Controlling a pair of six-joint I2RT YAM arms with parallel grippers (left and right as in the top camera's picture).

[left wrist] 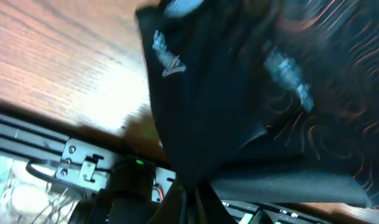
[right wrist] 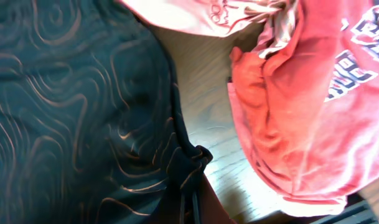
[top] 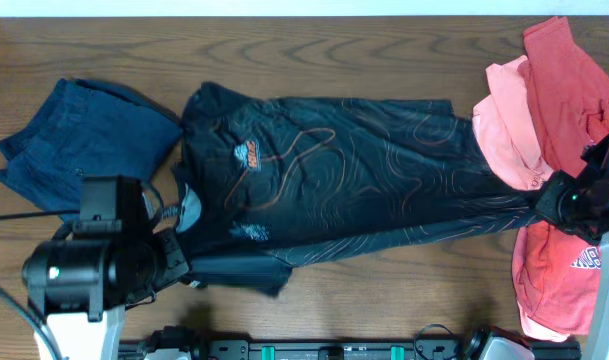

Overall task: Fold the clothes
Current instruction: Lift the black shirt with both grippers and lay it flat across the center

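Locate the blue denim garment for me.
In the overhead view, the blue denim garment lies far left, beside the black patterned shirt, near its collar end.

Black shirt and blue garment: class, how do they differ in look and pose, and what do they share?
The black shirt has orange wavy lines; the blue garment is plain. The black shirt spreads wide mid-table; the blue garment sits smaller at left. The left gripper and right gripper pinch the black shirt, not the blue garment. Both lie on the wooden table.
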